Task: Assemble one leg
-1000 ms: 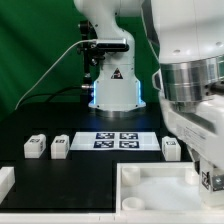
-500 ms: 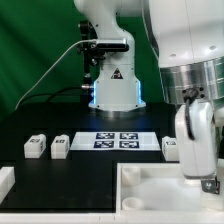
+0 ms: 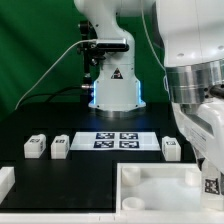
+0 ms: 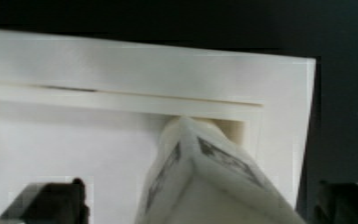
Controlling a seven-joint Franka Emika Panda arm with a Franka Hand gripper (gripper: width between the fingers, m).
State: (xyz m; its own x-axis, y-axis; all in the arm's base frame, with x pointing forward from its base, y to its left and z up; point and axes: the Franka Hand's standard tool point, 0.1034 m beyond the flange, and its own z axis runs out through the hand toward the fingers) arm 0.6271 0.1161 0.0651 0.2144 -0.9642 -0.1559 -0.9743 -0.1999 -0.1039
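Note:
My gripper (image 3: 208,176) is open around a leg (image 3: 210,184), a small white block with a black-and-white tag, over the right side of the large white tray-shaped part (image 3: 150,178). In the wrist view the leg (image 4: 208,170) stands between my dark fingers (image 4: 51,202), its far end pointing at the inner corner of the tray's raised rim (image 4: 140,98). The leg touches the tray. Three more legs lie on the black table: two at the exterior view's left (image 3: 35,146) (image 3: 60,146) and one at its right (image 3: 171,148).
The marker board (image 3: 120,139) lies between the loose legs, in front of the robot's base (image 3: 112,90). A white piece (image 3: 5,182) shows at the lower edge of the exterior view's left. Green cloth hangs behind.
My wrist has turned and the hand has shifted slightly over the tray's right side, with its fingers now open around the leg. The loose legs have not moved.

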